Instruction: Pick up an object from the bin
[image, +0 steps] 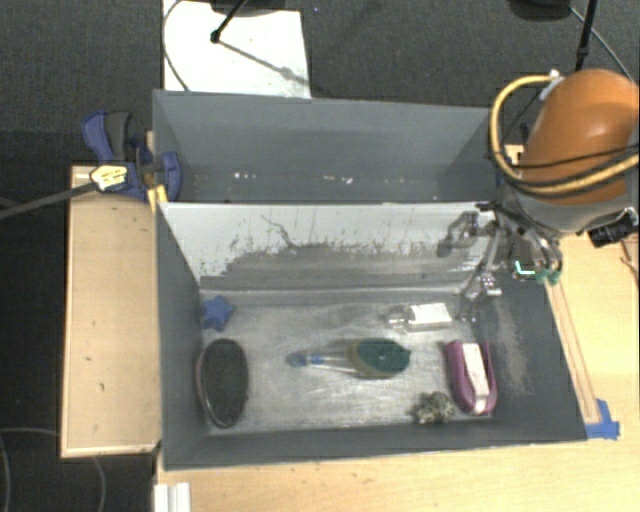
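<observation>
My gripper (470, 260) hangs at the bin's right side near the back wall, open, with nothing between its fingers. Nearest to it, just below and to the left, lies a small clear and white packet (422, 317) on the floor. A purple and white oblong thing (468, 376) lies further forward by the right wall. In the middle of the floor lies a dark green brush head on a clear handle (358, 358).
A black oval brush (223, 381) lies at the front left, with a small blue piece (215, 313) behind it. A little grey-green lump (433, 407) sits at the front, next to the purple thing. The arm's orange cover and cables hang over the right rim.
</observation>
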